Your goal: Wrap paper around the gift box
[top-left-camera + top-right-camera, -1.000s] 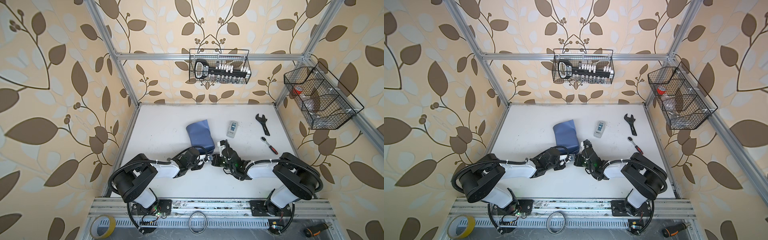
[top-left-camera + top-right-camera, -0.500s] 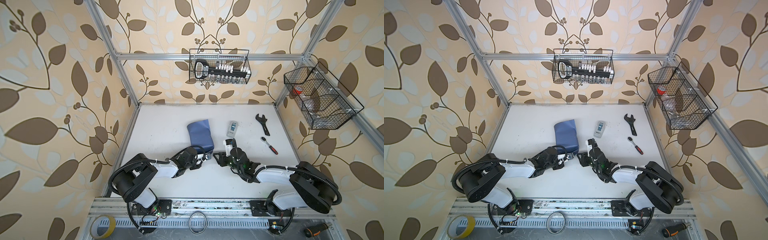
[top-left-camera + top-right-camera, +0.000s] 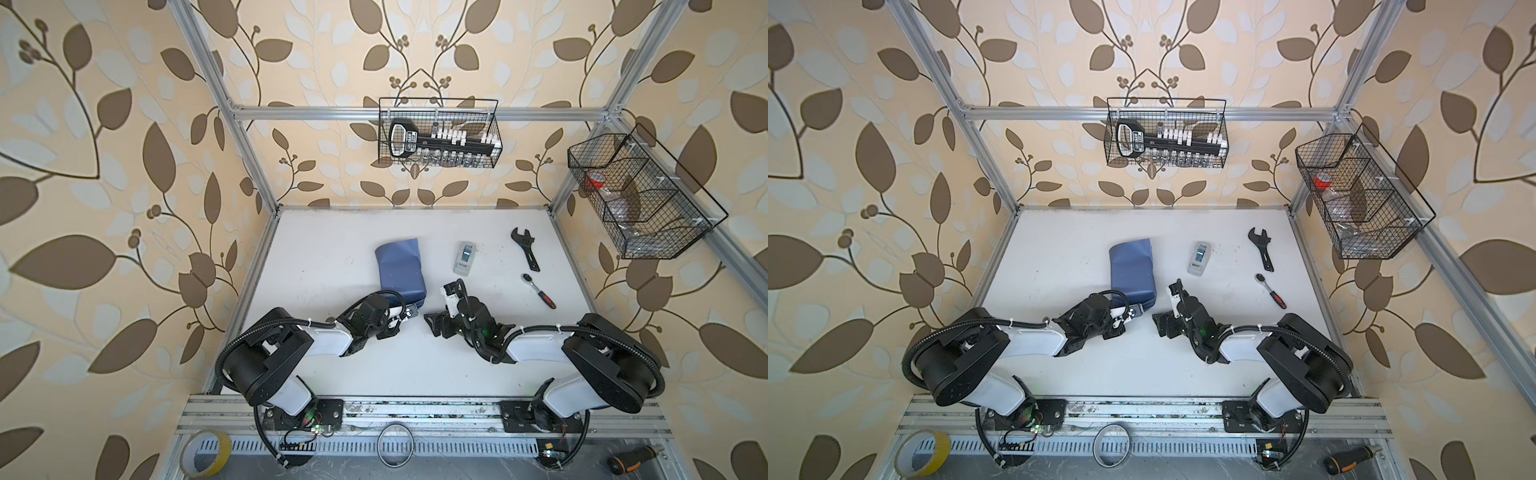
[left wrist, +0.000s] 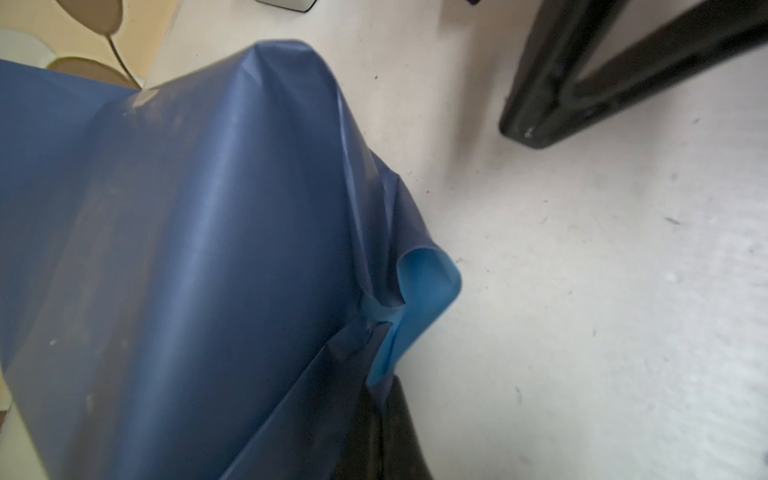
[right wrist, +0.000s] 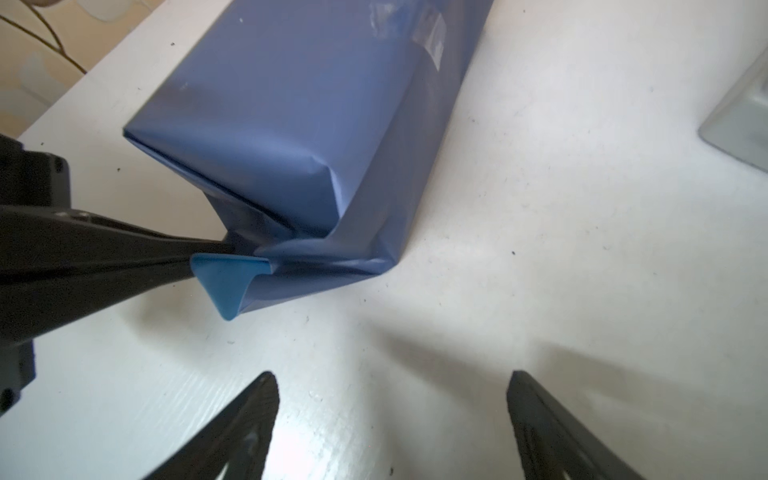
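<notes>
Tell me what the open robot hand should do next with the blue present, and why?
Probably the right gripper should reach to the present's end to work the flap. The left gripper pinches the end flap of the paper, where a light-blue corner curls out with no tape visible; the right one is open, empty, clear of it.

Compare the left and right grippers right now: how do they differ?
The left gripper is shut, while the right gripper stands wide open. The left gripper pinches the end flap of the paper; the right gripper holds nothing and hangs over the bare table. The left gripper touches the paper; the right gripper sits apart from it. Both are black and low, near that same flap.
</notes>
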`<state>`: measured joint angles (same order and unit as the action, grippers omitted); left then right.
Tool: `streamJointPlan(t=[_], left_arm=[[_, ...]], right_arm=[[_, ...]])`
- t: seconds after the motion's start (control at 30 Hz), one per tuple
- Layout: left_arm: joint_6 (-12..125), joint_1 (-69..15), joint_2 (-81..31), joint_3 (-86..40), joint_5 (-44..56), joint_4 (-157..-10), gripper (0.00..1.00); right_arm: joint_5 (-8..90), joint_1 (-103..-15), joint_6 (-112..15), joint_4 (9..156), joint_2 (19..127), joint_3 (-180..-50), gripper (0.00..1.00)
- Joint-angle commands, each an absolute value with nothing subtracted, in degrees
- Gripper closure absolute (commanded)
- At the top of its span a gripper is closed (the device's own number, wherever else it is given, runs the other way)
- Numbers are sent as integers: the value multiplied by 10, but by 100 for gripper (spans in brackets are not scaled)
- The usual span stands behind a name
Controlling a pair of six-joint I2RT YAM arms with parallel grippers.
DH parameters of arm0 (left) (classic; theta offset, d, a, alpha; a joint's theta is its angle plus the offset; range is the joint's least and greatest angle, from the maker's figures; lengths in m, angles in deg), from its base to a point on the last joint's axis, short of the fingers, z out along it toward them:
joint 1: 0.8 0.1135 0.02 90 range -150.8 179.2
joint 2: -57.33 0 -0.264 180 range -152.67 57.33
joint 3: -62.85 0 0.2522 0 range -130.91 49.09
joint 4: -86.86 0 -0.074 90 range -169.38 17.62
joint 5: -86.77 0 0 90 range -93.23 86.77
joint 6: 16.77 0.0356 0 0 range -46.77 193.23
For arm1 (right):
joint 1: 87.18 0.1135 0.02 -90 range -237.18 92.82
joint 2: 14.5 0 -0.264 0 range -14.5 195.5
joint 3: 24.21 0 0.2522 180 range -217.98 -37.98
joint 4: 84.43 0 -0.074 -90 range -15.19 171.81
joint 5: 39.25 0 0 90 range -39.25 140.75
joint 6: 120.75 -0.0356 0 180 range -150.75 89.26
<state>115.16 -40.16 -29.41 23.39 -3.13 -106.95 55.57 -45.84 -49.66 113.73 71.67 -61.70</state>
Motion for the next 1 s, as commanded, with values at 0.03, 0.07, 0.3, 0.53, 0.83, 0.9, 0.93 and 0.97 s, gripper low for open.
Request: streamJointPlan(t=[0.03,0.07,0.3,0.53,0.83,0.9,0.93,0.97], left_arm=[[1153,-394,-272,240,-15,-1102,100],[1152,-394,-272,241,-14,-1104,100],[1150,-393,-271,241,-15,-1107,100],[1148,-391,-272,240,-17,-1107,100],[1148,-392,-272,237,-16,-1100,100],[1148,-392,-273,236,-16,-1098,100],[1148,-392,-272,236,-15,-1096,100],[1148,-392,-272,236,-15,-1096,100]], right_arm=[[583,-460,-403,1201,695,-596,14],[583,-459,-369,1222,692,-589,14],[559,-453,-194,1293,711,-591,11],[549,-455,-83,1330,761,-611,8],[531,-450,-131,1429,842,-608,2],[543,-442,-154,1456,844,-597,5],[548,-438,-170,1462,838,-590,8],[552,-436,-191,1456,830,-585,11]])
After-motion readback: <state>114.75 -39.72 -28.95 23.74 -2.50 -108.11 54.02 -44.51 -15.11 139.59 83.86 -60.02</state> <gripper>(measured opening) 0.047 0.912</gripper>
